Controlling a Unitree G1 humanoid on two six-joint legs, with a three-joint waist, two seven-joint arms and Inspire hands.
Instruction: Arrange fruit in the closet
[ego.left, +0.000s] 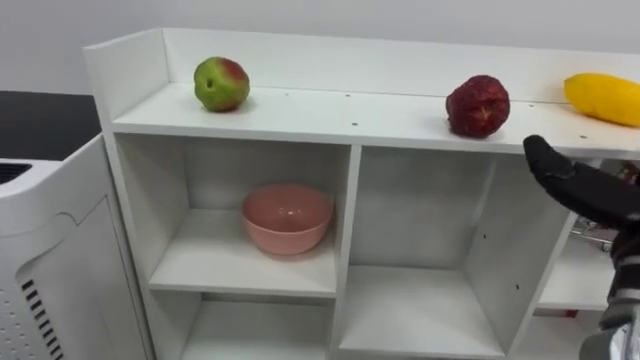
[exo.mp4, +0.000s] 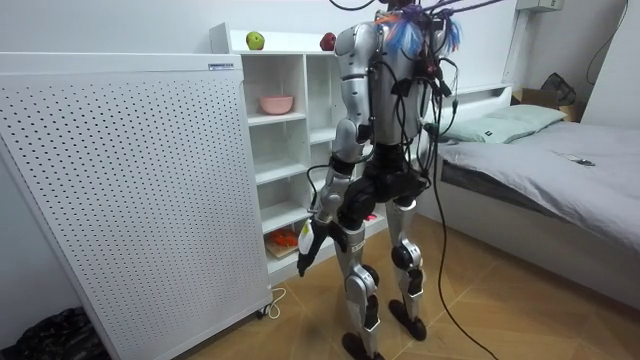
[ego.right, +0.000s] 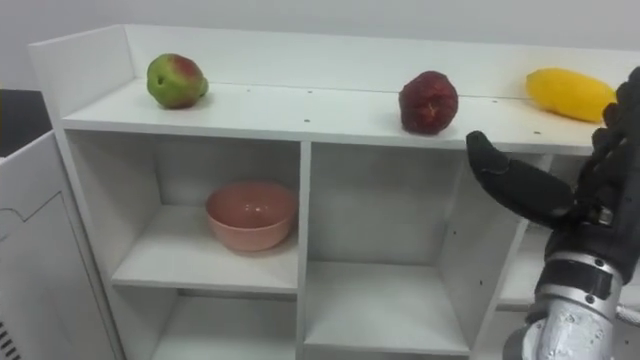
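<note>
Straight, empty fingers (ego.right: 495, 165) of the robot's black right hand (ego.right: 535, 195) hover just below the top board of the white shelf unit (ego.right: 300, 105) — the dark red, bumpy round fruit (ego.right: 428, 102) sits on that board, above and slightly left of them, untouched. It looks light, firm and apt to roll, so cupping its middle seems best; the left hand (exo.mp4: 308, 245) hangs at the robot's side.

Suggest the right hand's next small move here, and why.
Probably lift the right hand up and left to close on the dark red fruit. The hand is open and empty at the top shelf's front edge, and that fruit is the nearest; the pink bowl below looks empty.
</note>
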